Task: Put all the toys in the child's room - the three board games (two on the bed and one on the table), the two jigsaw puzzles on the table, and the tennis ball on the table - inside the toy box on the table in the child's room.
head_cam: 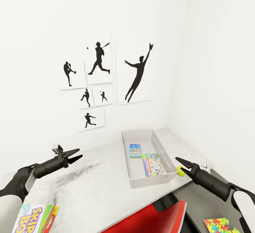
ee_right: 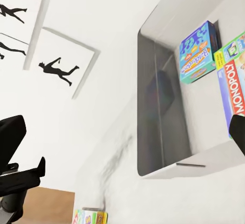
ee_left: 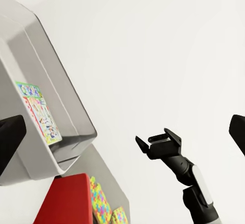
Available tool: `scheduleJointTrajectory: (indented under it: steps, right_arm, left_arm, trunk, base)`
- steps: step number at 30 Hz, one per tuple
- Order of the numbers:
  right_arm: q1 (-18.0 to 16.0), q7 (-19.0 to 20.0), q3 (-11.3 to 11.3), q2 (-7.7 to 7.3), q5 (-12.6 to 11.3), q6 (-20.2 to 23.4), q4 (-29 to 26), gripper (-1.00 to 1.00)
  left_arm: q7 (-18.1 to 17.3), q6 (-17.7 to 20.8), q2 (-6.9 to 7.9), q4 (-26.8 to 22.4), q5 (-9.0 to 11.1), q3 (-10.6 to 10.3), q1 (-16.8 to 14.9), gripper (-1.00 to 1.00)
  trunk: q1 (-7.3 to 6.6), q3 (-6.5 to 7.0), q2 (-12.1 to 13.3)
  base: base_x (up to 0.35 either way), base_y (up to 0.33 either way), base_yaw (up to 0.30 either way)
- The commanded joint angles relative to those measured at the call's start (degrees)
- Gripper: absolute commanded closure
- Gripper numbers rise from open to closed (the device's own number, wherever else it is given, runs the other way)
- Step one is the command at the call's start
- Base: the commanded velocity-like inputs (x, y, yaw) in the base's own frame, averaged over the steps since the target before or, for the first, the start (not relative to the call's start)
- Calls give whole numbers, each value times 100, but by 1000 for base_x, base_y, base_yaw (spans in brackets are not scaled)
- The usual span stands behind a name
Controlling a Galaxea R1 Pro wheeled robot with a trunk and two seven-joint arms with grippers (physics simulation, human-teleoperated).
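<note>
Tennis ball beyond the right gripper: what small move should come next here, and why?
Probably a small shift of the body with the arms held as they are, as the tennis ball is still out of reach of the right gripper. Its fingers look open, and the ball sits on the table just outside the toy box, well beyond and below the fingertips. Two board games already lie in the box, so the ball seems the nearest toy left.
</note>
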Motion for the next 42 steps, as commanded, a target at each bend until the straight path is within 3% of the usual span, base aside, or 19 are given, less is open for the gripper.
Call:
scheduleJointTrajectory:
  steps: [1,25,42]
  right_arm:
    - [-5,40,-8,2,34,27,1,-100]
    - [-5,35,0,9,47,27,9,-100]
    - [-5,22,6,9,51,27,9,-100]
  left_arm:
    - [-22,60,-1,1,-4,3,-4,-100]
    - [-22,60,-13,1,-3,-2,-2,-100]
    - [-15,60,-20,1,-4,-1,-2,-100]
  trunk:
    - [4,-6,-10]
    - [4,52,-10]
    - [4,119,-10]
  base:
    - [0,0,0]
    - [-5,0,0]
    - [-176,62,5]
